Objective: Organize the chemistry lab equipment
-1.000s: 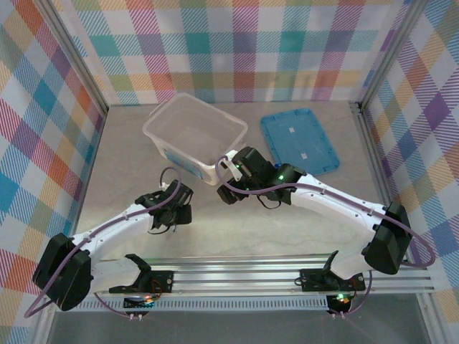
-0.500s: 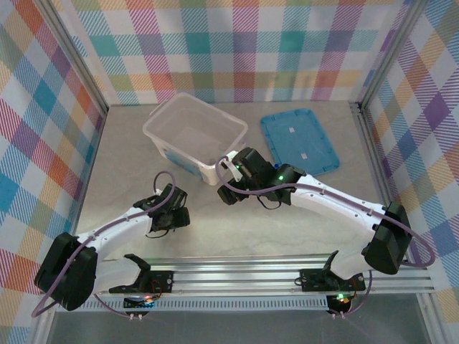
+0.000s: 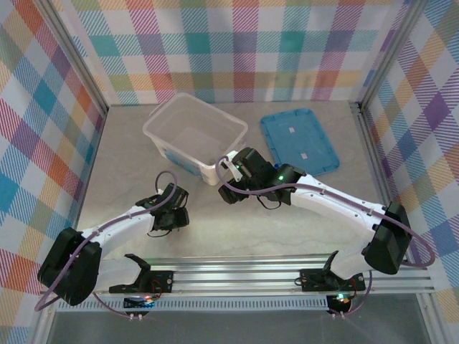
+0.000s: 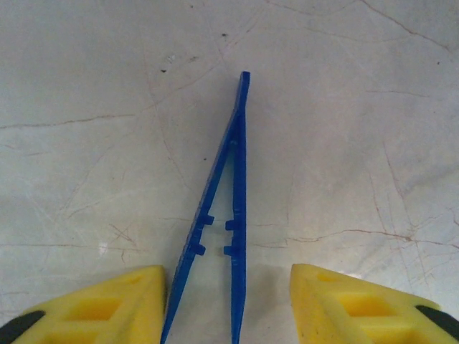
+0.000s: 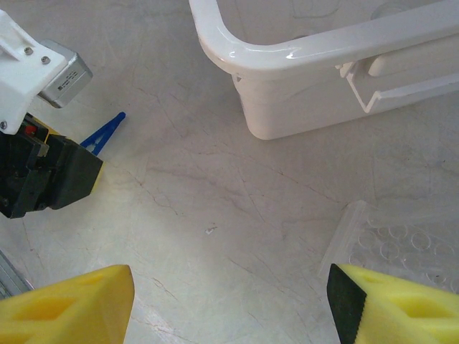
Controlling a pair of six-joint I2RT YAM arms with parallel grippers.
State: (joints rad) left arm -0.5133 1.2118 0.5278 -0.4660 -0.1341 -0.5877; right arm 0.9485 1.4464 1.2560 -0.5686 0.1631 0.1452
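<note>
Top cam: fixed, high behind the arm bases, looking down and forward over the whole table, far off. Left wrist cam: very near the tabletop, facing almost straight down along the tweezers. Right wrist cam: a bit higher, tilted down toward a corner of the tub, still near. Overlap: right wrist cam also catches the tweezers' joined back end and the left arm; top cam shares the tub and that arm.

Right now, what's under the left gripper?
Small dark-blue plastic tweezers lie flat on the pale marbled tabletop between the left gripper's open yellow jaws, joined back end pointing away. Their open tips run past the frame edge, unseen; one jaw stands clear of them.
</note>
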